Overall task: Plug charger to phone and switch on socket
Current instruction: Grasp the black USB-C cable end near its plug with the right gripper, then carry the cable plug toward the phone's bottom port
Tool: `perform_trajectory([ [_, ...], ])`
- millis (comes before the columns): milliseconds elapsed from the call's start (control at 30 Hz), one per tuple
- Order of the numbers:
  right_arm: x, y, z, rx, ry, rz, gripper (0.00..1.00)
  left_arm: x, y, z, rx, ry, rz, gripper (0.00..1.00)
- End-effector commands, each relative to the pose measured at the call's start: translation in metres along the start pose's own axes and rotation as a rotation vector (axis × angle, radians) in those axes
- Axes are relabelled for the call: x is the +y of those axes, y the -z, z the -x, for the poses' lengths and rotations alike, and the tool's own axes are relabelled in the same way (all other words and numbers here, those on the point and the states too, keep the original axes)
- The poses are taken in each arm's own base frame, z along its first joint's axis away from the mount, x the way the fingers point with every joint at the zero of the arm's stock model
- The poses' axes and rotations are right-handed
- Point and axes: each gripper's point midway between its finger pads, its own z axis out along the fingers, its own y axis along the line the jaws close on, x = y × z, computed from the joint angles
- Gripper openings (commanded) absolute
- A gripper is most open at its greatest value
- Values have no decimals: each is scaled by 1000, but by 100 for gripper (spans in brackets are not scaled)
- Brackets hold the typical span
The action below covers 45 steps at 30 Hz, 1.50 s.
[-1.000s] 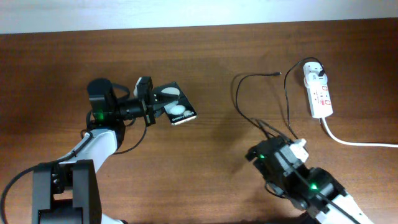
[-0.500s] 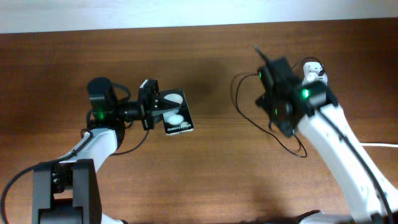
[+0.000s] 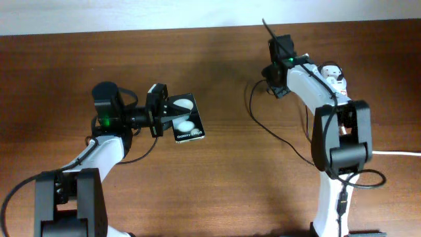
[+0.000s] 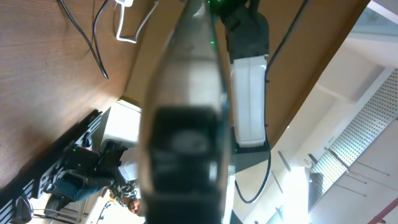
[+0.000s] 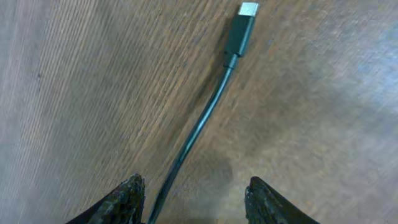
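One charger (image 5: 199,124) loop lies on table (image 3: 223,181) between phone (image 3: 187,125) and right arm (image 3: 309,82).

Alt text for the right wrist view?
A thin black charger cable with a silver-tipped dark connector lies on the brown wooden table, running down between the two dark fingertips of the open right gripper.

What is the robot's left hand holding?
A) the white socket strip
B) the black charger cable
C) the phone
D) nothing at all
C: seen from above, the left hand is clamped on one end of the black phone, while the charger lies loose, gripped by nothing.
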Motion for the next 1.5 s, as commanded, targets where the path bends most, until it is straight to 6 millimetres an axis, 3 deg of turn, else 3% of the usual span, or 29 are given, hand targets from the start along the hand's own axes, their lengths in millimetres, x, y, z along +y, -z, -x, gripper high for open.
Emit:
perform_trajectory([
  [0,-1,-9,13,-56,-15,-8,54,-5,0,1,4,-36,0,0],
  [200,-3,-17,32,-138,-25,-16,45,-5,0,3,-9,-36,-1,0],
  [233,-1,-19,30,-128,13,-9,39,-5,0,3,-9,-36,-1,0],
  [267,1,-20,24,-111,85,-5,23,-5,0,3,-9,-36,-1,0],
  [300,5,-19,18,-108,176,-3,16,-5,0,3,-9,-36,-1,0],
  [367,14,-16,-2,-98,376,4,5,-5,0,3,-9,-36,-1,0],
  [467,22,-11,-41,-63,511,4,5,-5,0,3,-9,-36,-1,0],
  [533,10,-5,-77,-1,588,-51,5,-5,0,3,-9,-36,-1,0],
  [567,-5,0,-106,84,640,-97,6,-6,0,3,-8,-37,-1,0],
  [633,-13,9,-123,123,677,-127,24,-5,0,3,-8,-36,-1,0],
  [667,-10,17,-119,122,675,-126,37,-6,0,3,-8,-37,-1,0],
  [733,13,44,-92,95,633,-95,57,-6,0,3,-8,-37,-1,0],
  [800,22,52,-72,73,586,-80,58,-6,0,3,-9,-37,-1,0],
  [833,16,48,-64,74,522,-100,58,-6,0,3,-9,-37,-1,0],
  [900,0,32,-67,132,431,-143,53,-6,0,3,-9,-37,-1,0],
  [967,-8,18,-88,226,431,-153,46,-5,0,3,-8,-36,-1,0],
  [1100,-26,11,-108,315,385,-213,40,-6,0,3,-8,-37,-1,0],
  [1167,-25,12,-113,304,405,-217,31,-5,0,3,-8,-36,-1,0],
  [1233,-28,10,-100,232,419,-244,4,-6,1,3,-9,-36,-2,2],
  [1267,-26,11,-99,235,438,-236,4,-6,1,3,-9,-37,-2,1],
  [1300,-25,17,-100,248,467,-225,4,-6,1,3,-9,-37,-2,0],
  [1367,-24,52,-97,277,531,-209,4,-6,1,3,-10,-38,-2,0],
  [1400,-26,79,-94,294,562,-203,4,-6,1,3,-10,-45,-2,0],
  [1467,-30,160,-91,352,650,-114,4,-5,0,0,6,-81,0,0],
])
